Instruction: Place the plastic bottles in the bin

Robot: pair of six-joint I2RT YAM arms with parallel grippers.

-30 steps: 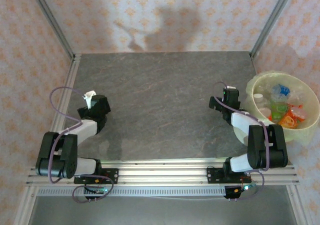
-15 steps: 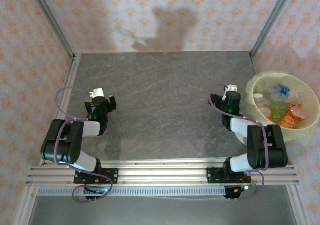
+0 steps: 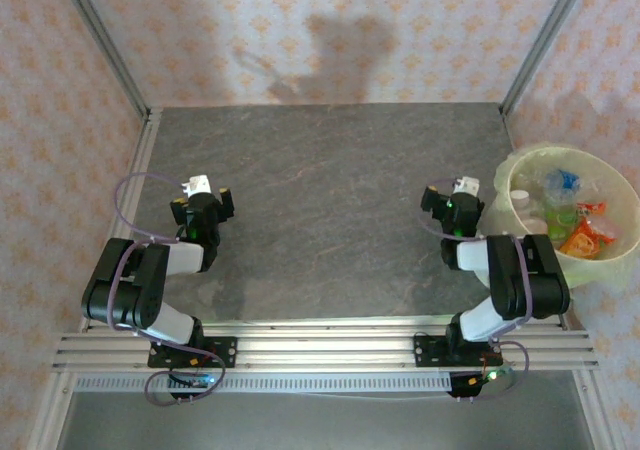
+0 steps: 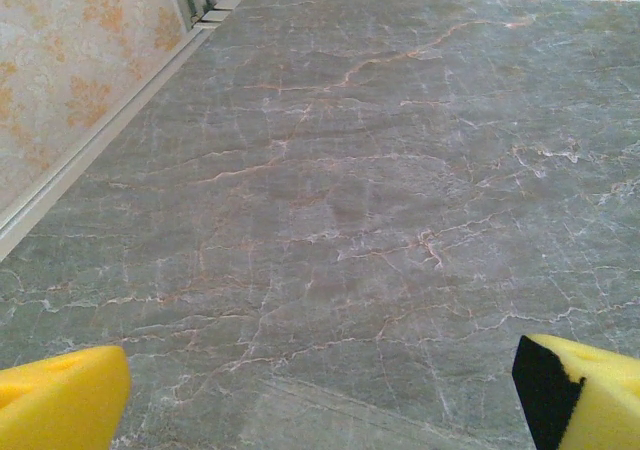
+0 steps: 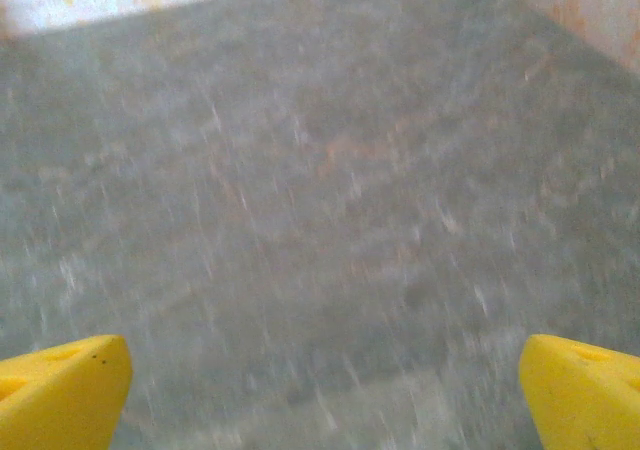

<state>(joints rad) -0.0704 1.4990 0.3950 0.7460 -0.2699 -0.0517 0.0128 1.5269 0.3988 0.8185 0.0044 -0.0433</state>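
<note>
Plastic bottles [image 3: 568,215] are sitting piled inside the bin [image 3: 612,268] at the right edge of the desk [image 3: 330,190], so the job is looking close to done. Left jaws are hanging spread wide over the grey top, pinching nothing. Right jaws are doing the same, wide apart and empty, and that wrist view is coming through blurred. Main risk: the right arm [image 3: 520,280] is sitting folded just beside the bin, its elbow nearly touching the bin. Any swing toward the right could be shoving the bin, tipping it and spilling bottles out. The loose bag [image 3: 503,175] at the rim could be snagging on a jaw passing close. The left arm [image 3: 165,260] is sitting well apart from the bin, so it is posing little danger.
</note>
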